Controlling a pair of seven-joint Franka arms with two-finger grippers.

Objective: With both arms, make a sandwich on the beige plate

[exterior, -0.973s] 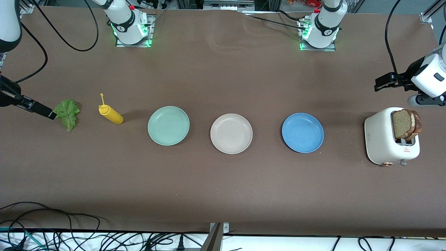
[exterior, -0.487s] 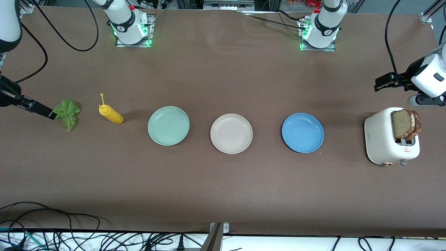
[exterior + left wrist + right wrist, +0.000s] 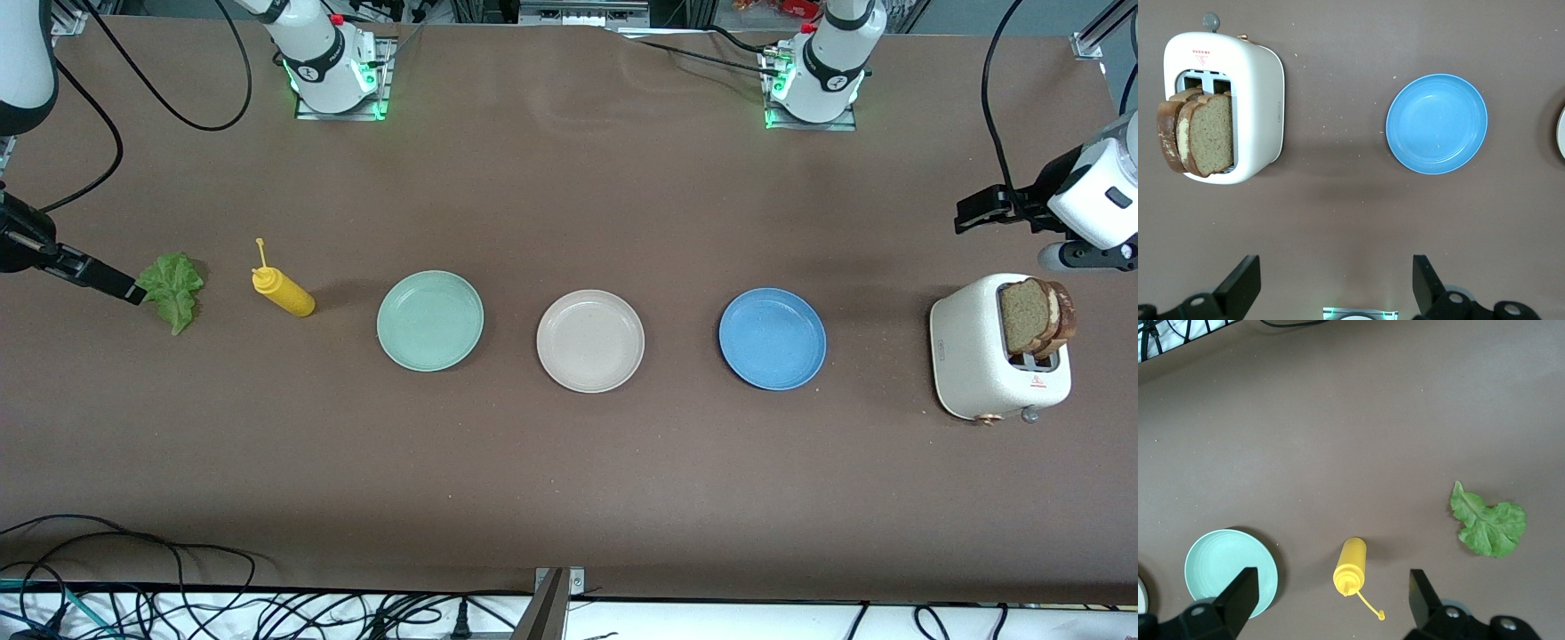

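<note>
Nothing is on the beige plate (image 3: 590, 341) yet; it sits bare in the middle of the row, with the mint-green plate (image 3: 430, 320) at its 9 o'clock and the blue plate (image 3: 772, 338) at its 3 o'clock as the front camera looks down.

The makings are split between the two ends of the table. The two bread slices (image 3: 1036, 315) stand upright in the white toaster (image 3: 978, 356) at the left arm's end, their long edges vertical and their broad faces turned along the table. The left gripper (image 3: 978, 212) hangs in the air near the toaster, which shows at about 5 o'clock from it in the front view. Its wrist camera shows the fingers (image 3: 1243, 283) spread wide with nothing between them. This arm is plainly the closer one to the bread.

The lettuce leaf (image 3: 173, 290) lies flat at the right arm's end, the yellow squeeze bottle (image 3: 283, 292) standing upright between it and the mint-green plate. The right gripper (image 3: 116, 284) hovers just beside the leaf's edge, at its 9 o'clock, fingers (image 3: 1238, 593) parted and empty.

Since a sandwich starts with bread, I'd judge the left arm has the next move: down and over the slices, jaws set across a slice's thickness.
</note>
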